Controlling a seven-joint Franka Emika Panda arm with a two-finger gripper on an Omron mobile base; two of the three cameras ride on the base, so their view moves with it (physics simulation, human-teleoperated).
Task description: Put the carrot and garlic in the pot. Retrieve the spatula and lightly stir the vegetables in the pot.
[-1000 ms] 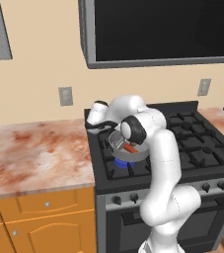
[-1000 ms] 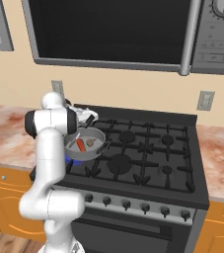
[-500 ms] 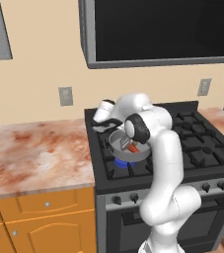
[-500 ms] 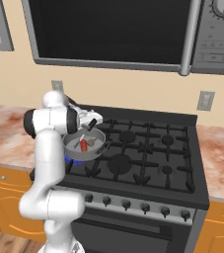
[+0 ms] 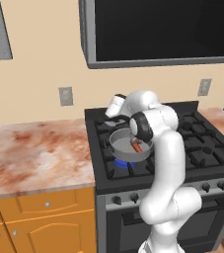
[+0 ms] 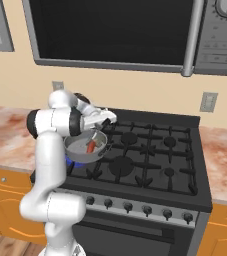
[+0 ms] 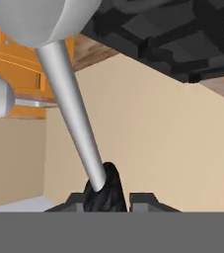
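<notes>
The pot (image 5: pixel 121 151) (image 6: pixel 80 152) sits on the stove's front left burner over a blue flame, with the carrot (image 5: pixel 136 147) (image 6: pixel 91 146) lying inside it. The garlic is hidden from me. My gripper (image 5: pixel 109 113) (image 6: pixel 106 119) hovers just above the pot's back rim. In the hand view the gripper (image 7: pixel 106 200) is shut on the dark handle of the spatula (image 7: pixel 74 113), whose silver-grey shaft runs up to a wide grey blade at the top left.
The black gas stove (image 5: pixel 207 143) (image 6: pixel 155 155) has raised grates. A marble counter (image 5: pixel 34 158) lies to its left, another counter (image 6: pixel 220 145) to its right. A microwave (image 6: pixel 135 30) hangs overhead. Wall outlets (image 5: pixel 65 96) are behind.
The hand has swung right and slightly up along the pot's back rim, carrying the spatula. The pot stays where it was, but the carrot has shifted right inside it.
</notes>
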